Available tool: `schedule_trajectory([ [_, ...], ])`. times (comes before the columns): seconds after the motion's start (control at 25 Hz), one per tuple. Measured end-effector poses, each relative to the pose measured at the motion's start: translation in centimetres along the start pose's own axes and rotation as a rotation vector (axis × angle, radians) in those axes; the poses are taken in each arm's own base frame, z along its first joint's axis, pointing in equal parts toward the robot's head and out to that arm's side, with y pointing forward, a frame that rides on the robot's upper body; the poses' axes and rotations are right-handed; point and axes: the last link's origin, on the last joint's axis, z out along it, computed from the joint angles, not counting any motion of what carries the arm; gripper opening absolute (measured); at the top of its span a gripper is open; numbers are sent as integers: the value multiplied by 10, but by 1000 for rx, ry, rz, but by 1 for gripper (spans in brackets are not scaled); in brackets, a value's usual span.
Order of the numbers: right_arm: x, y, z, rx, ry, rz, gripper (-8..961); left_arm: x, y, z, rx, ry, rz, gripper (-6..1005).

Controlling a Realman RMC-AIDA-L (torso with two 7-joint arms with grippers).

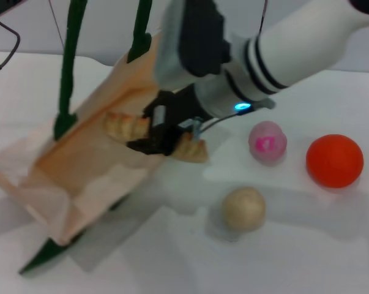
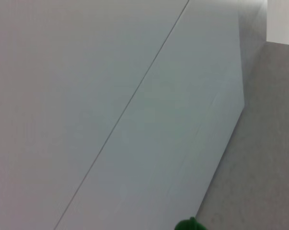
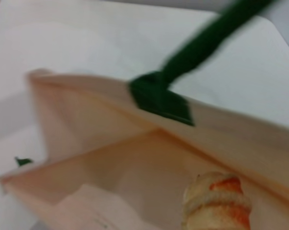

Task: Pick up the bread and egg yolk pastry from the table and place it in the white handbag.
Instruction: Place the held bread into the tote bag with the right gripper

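Bread [image 1: 130, 127] sits clamped crosswise in the right gripper [image 1: 161, 131], long axis running across the mouth of the white handbag [image 1: 92, 165], one end already poking inside. Egg yolk pastry [image 1: 244, 208] waits on the table [image 1: 306, 245], nearer that same arm.

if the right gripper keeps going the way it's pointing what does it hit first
Probably the inside of the white handbag. The right gripper holds the bread at the bag's open mouth, pointing in; depth is unclear.
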Motion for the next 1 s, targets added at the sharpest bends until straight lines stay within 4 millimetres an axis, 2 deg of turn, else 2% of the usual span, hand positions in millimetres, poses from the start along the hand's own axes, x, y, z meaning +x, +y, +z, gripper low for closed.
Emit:
schedule_trajectory([
  [0.2, -13, 1, 13, 54, 14, -19, 313, -1, -1, 11, -10, -19, -5, 103],
  [0.36, -20, 6, 20, 75, 23, -46, 293, -4, -6, 13, 17, -25, -20, 103],
  [0.68, -31, 4, 16, 138, 25, -49, 287, -14, -16, 14, 82, -67, -30, 103],
  [1.0, -19, -8, 19, 230, 71, -52, 279, -13, -8, 32, -1, -78, -46, 103],
])
